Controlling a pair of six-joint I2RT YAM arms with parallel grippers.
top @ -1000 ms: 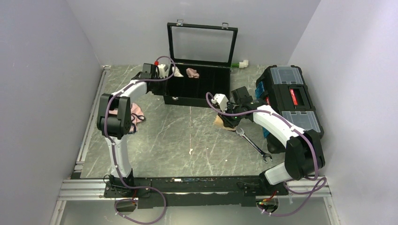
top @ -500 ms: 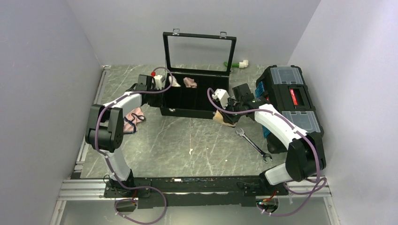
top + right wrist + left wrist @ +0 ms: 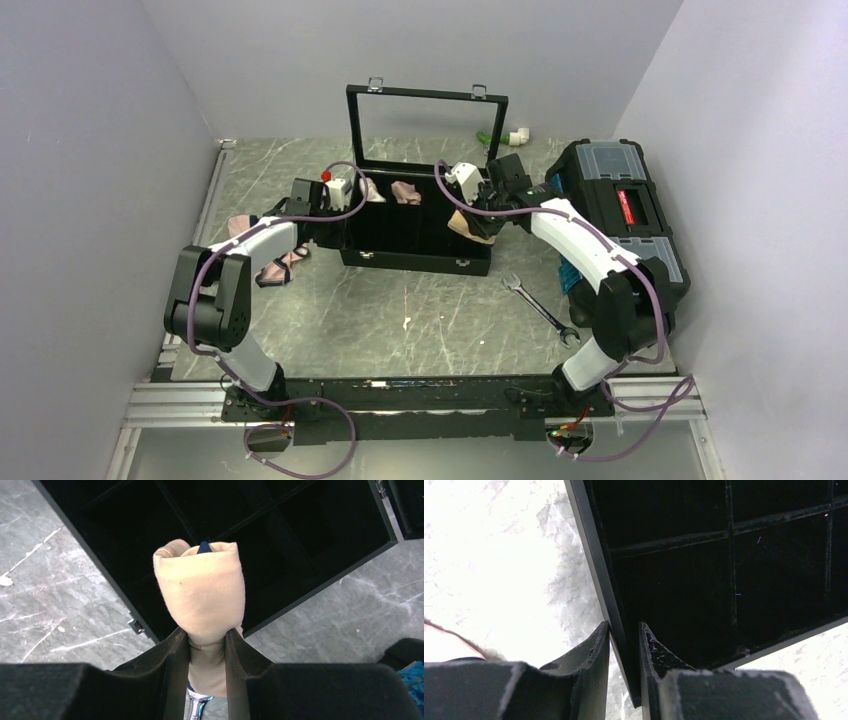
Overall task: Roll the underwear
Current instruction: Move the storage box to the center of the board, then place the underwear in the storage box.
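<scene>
Since a second before, the rolled underwear [image 3: 200, 590] had risen off the table [image 3: 400, 320] and hung over the right end of the box [image 3: 415, 262], pinched at its lower end by the right gripper [image 3: 206, 637]. The box had slid nearer, its left wall clamped between the left gripper's [image 3: 624, 645] fingers. A wrench [image 3: 540, 310] lay nearby.

The underwear [image 3: 200, 592] is seen in tan-beige, with a sliver of dark navy at its top. The compartmented case [image 3: 410, 258] is black throughout. The tabletop [image 3: 400, 310] is patterned in grey marble with white veins. The toolbox [image 3: 655, 220] is coloured black, with grey lids and a red centre.
</scene>
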